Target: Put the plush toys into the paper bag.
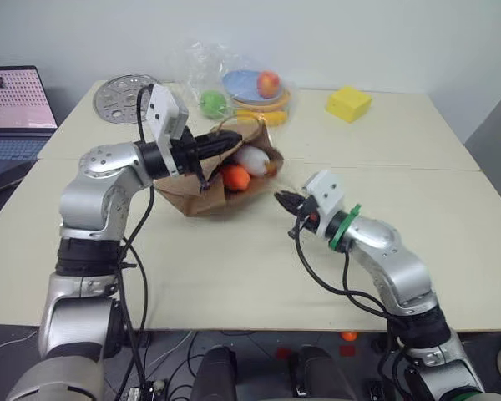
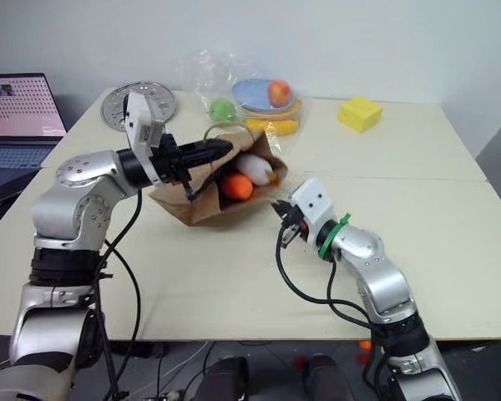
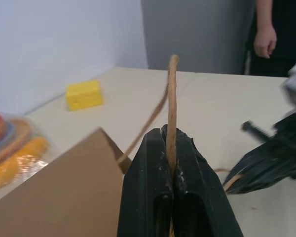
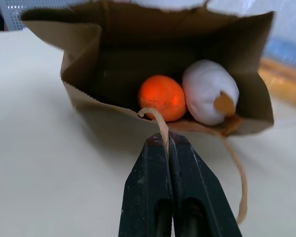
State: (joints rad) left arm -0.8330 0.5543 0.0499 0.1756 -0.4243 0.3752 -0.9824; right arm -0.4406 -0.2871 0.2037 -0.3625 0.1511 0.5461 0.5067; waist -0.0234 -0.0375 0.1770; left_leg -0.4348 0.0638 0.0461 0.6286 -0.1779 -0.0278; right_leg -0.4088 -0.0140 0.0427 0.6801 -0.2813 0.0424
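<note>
Across the cream table (image 1: 234,276), nearest, the right gripper (image 4: 168,140) is pinched shut on one twine handle (image 4: 158,118). Beyond, the left gripper (image 3: 170,148) clamps the other handle (image 3: 171,98), holding the paper bag (image 1: 192,200) open on its side; both plush toys (image 4: 187,96) lie inside.

Silver-grey jointed arms with black bands at the elbows. Each wrist carries a white boxy camera housing ahead of two black fingers: left gripper (image 1: 225,144), right gripper (image 1: 282,199). A green ring encircles the right forearm. Black cables loop beside both arms; finger surfaces look scuffed, possibly dusty.
</note>
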